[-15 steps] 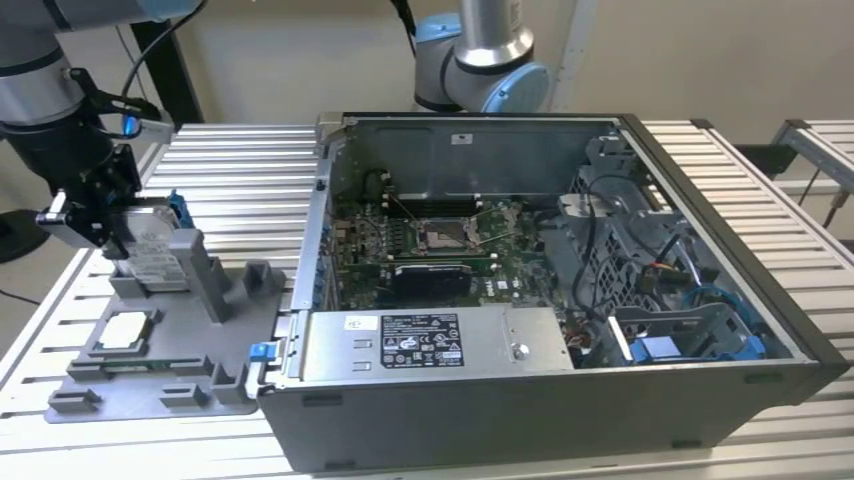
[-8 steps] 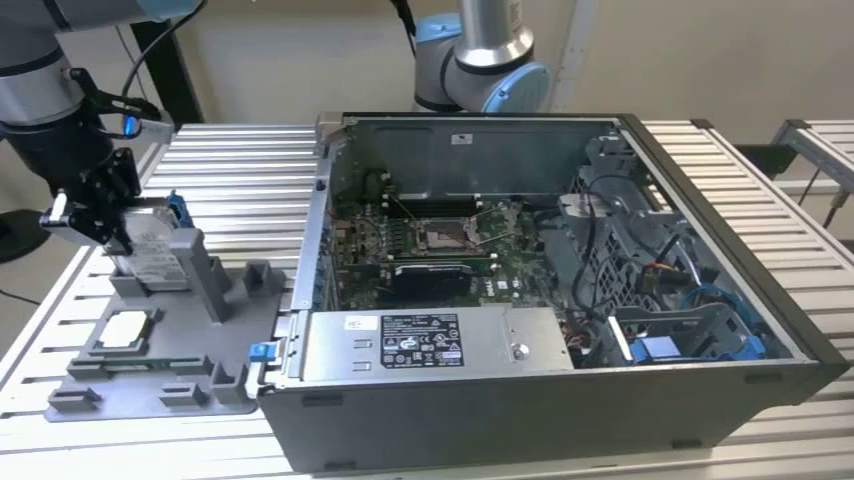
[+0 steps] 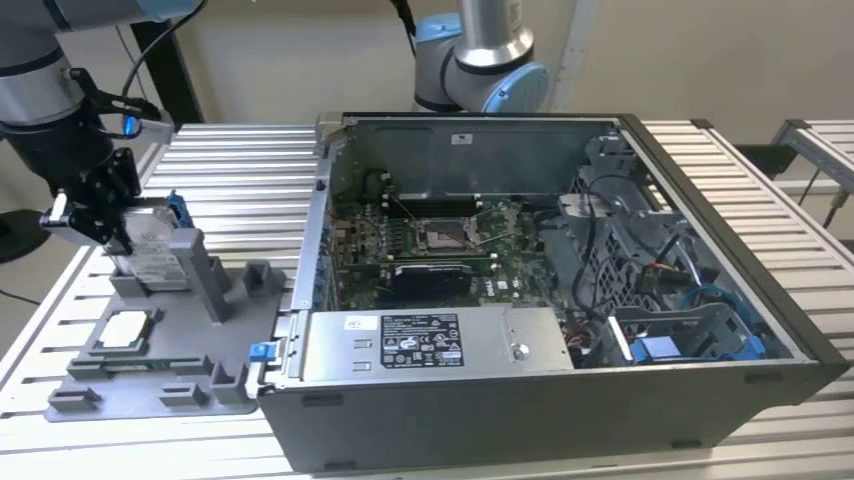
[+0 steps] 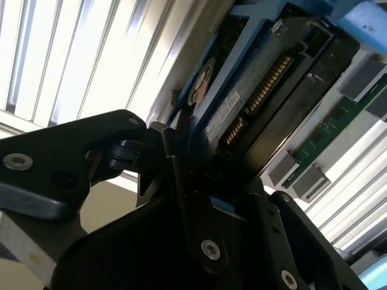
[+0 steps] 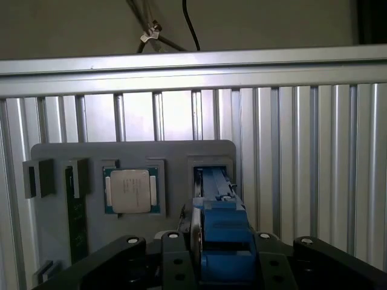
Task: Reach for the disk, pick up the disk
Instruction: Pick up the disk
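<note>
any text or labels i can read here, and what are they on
White sticker on the silver box: print too small to read.
Label on the disk: too blurred to read.
Top of the processor on the grey fixture: markings too faint to read.
Nothing reads clearly.

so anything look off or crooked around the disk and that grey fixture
Nothing stands out. The disk stands upright in its slot on the grey fixture, with the gripper at it. The processor chip lies flat in its recess, and the open computer case beside the fixture looks undamaged.
</note>
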You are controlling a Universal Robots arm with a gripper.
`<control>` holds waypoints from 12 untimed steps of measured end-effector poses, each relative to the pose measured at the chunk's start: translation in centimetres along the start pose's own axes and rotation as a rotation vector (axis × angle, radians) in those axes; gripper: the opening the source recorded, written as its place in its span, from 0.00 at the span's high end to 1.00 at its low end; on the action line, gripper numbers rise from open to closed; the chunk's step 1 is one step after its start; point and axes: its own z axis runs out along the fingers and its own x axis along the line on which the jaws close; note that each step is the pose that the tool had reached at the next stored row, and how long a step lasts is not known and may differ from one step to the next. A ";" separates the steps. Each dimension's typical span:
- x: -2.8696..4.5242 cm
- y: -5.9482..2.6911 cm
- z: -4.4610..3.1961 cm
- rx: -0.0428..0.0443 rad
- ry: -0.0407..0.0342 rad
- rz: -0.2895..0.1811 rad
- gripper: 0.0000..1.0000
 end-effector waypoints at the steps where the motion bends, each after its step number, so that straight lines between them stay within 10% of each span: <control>1: 0.00 0.00 0.00 0.0000 -0.0001 0.000 1.00; 12: 0.00 0.00 -0.38 0.0000 0.0001 0.000 1.00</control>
